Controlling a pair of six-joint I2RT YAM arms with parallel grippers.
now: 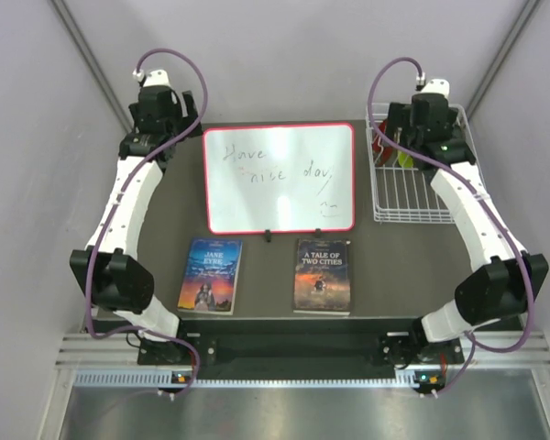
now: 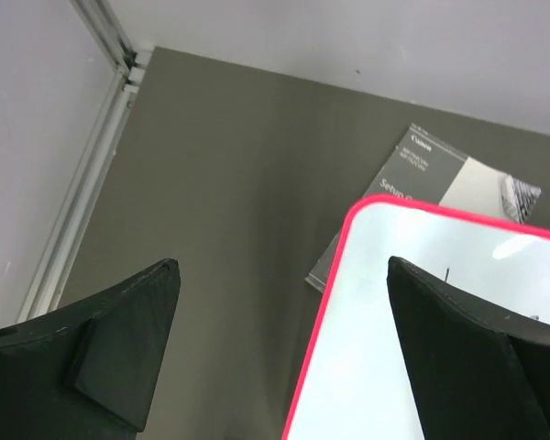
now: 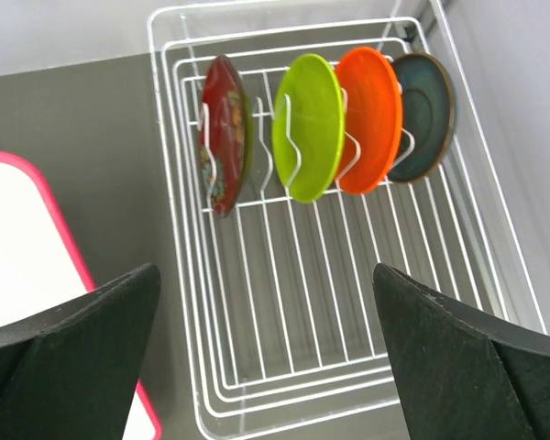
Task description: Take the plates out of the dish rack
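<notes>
Four plates stand on edge in a row across the far end of the white wire dish rack, each leaning on an upright prong. In the right wrist view they run, from the rack's left wall to its right, red floral plate, lime green plate, orange plate, dark plate.

They look stiff, light and glossy, so probably slippery between the pads and liable to chip if knocked on wire. The exposed upper rim seems the best hold, one finger on each face, lifting straight up off the prong. Gaps between neighbours are narrow, so an end plate looks easiest.

The right gripper hovers over the rack, jaws wide apart and holding nothing. A red-framed whiteboard lies just beside the rack. The left gripper, equally spread and empty, hangs over the whiteboard corner farthest from the rack.
</notes>
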